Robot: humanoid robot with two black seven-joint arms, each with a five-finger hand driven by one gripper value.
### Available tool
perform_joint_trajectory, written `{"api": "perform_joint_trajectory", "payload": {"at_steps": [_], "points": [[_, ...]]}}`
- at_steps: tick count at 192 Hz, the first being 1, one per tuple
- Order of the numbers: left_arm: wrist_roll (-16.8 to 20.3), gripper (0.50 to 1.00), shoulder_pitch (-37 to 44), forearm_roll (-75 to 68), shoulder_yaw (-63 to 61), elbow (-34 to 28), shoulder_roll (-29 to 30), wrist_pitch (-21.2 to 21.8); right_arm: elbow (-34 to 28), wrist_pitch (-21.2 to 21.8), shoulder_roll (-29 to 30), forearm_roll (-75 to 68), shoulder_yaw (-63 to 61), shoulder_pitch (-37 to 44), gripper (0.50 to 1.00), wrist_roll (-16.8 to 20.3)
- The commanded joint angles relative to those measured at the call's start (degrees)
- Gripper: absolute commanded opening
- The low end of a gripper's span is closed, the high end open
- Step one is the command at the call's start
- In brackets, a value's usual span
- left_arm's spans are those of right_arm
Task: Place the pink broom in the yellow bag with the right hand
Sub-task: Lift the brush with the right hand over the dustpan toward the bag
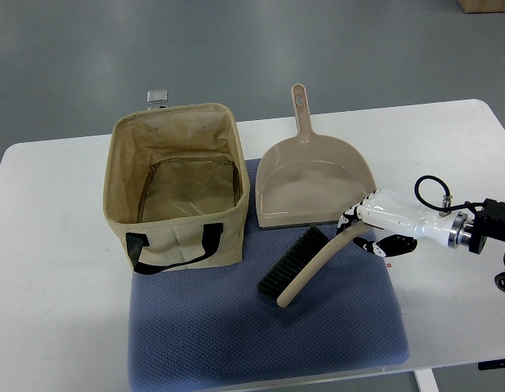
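The right hand (375,222) is reaching in from the right edge and curling its fingers (355,214) around the upper end of the pink broom (306,269), so it is grasping the handle near its tip. The broom is lying on the blue mat (334,327), its handle slanting down and away to the hand's left, with the dark bristle head (292,263) just beyond the grip on that side. The matching dustpan (314,184) is sitting just behind the hand, and the yellow bag (177,192) is standing open, upright and empty, well off to the hand's left. The broom is looking like light, rigid plastic with a smooth, probably slippery curved handle, while the bristles are soft and giving no purchase. Holding it at the far end is likely letting the long body swing and twist, so a firm wrap seems wise, bristles going in first. The bag's cloth walls are looking floppy and may be folding if nudged. No left hand is showing.
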State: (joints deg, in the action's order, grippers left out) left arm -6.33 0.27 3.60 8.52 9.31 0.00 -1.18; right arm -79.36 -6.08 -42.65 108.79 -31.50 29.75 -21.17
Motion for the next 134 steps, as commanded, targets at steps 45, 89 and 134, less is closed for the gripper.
{"api": "perform_joint_trajectory", "payload": {"at_steps": [45,89,134], "points": [[0.0,1.000,0.0,0.0,0.0,0.0,0.0,0.0,0.4,-1.6,-4.7,-9.0,-2.4,9.9,0.500,-0.4],[0.0,1.000,0.0,0.0,0.0,0.0,0.0,-0.1,3.4,-1.5,-5.0,-10.0,-2.4,16.5,0.500,-0.3],[0.0,1.000,0.0,0.0,0.0,0.1,0.0,-0.1,3.9,-1.3,-5.1,-10.0,-2.4,21.8,0.500,0.0]]}}
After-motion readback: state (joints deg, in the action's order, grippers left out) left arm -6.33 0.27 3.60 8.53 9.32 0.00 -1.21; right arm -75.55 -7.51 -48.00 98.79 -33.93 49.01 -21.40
